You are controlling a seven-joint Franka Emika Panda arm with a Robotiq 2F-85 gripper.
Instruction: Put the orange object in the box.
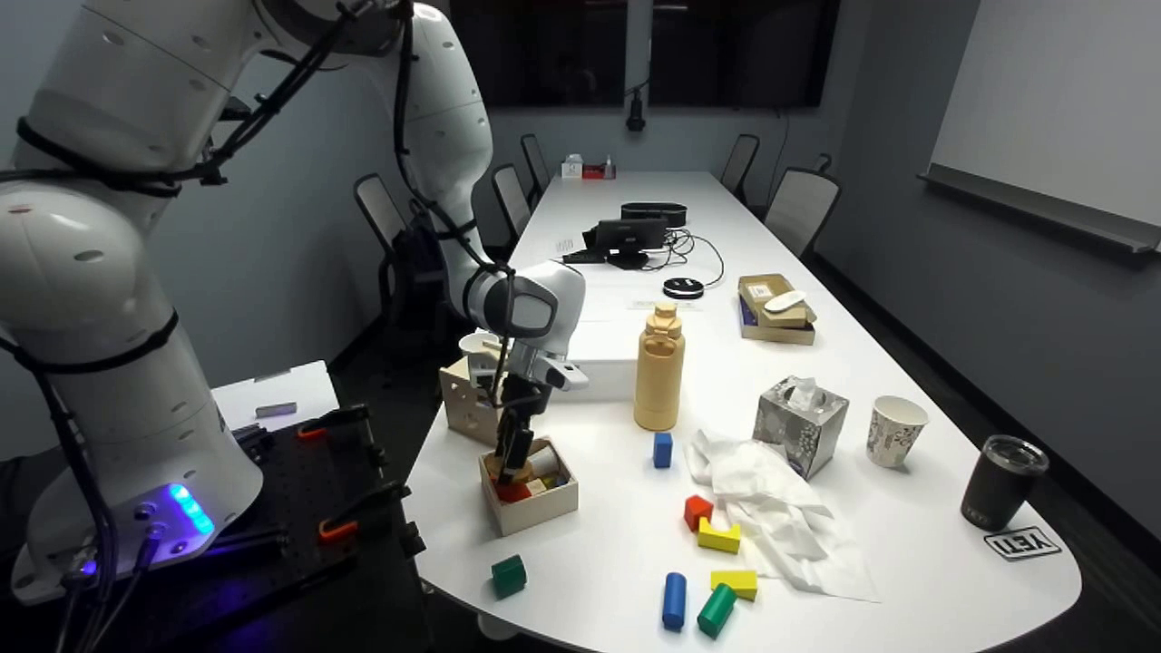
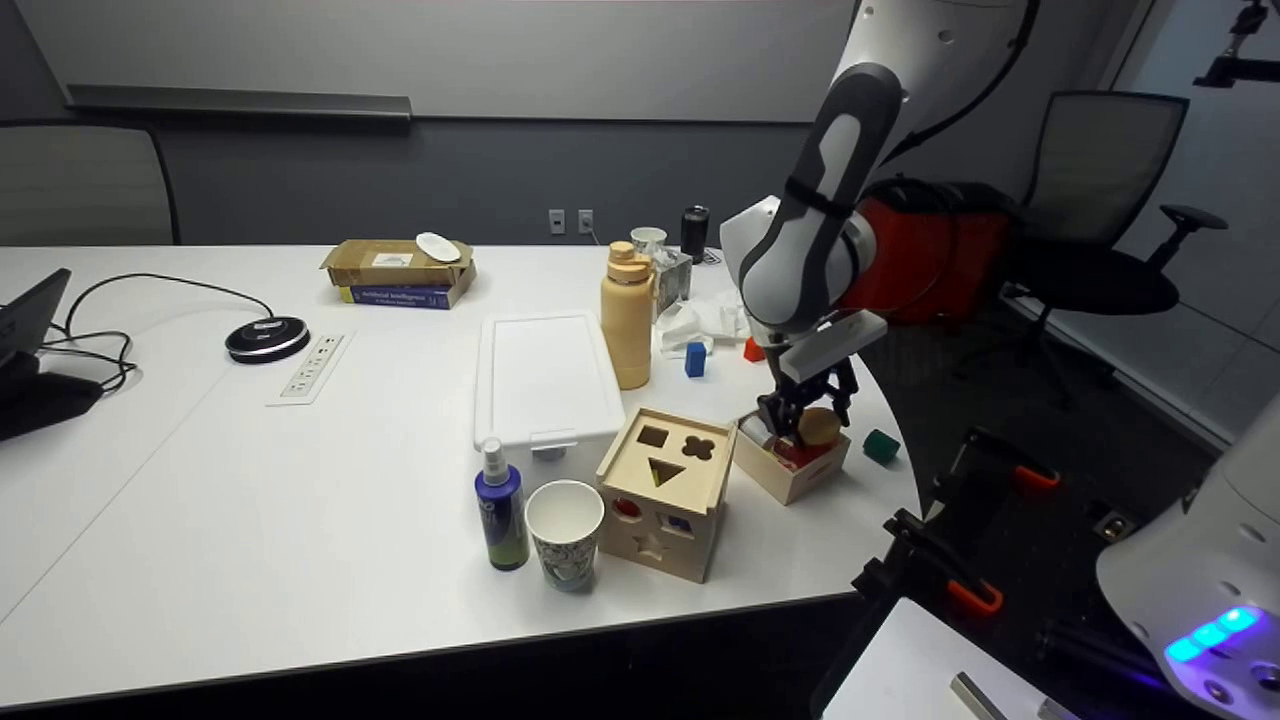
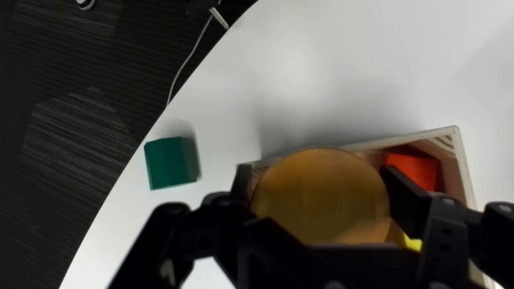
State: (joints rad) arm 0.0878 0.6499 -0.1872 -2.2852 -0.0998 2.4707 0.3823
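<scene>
One long white conference table (image 1: 590, 317) lay beneath a white Franka Panda arm (image 1: 444, 136) that rose from a blue-lit base (image 1: 145, 490), arched across the table's end and sloped to a low wrist, its black Robotiq gripper (image 3: 317, 186) aimed into the light-wood box (image 2: 768, 476). Only in an exterior view did the whole lid of the white storage bin (image 2: 545, 365) show, along with the square, clover-shaped and triangular cut-outs in the top of the shape-sorter cube (image 2: 665, 485) and a blue spray bottle (image 2: 502, 515). Seen from the wrist, the gripper's fingers (image 3: 405, 202) stood well apart, one against each side of the orange object (image 2: 821, 427), which filled the gap and was held there. That piece was within the box's low walls or just above them; how deep could not be told. It looked like a smooth round disc, its broad face tilted toward the camera in an exterior view, while in an exterior view the fingers left only slivers of the disc (image 1: 523, 472) showing. From the wrist it was a dull brownish amber, paler along the lower edge. Beside it in the box were a red block (image 3: 413, 170) and a bit of a yellow block (image 3: 413, 243); outside lay a green block (image 3: 170, 162).
</scene>
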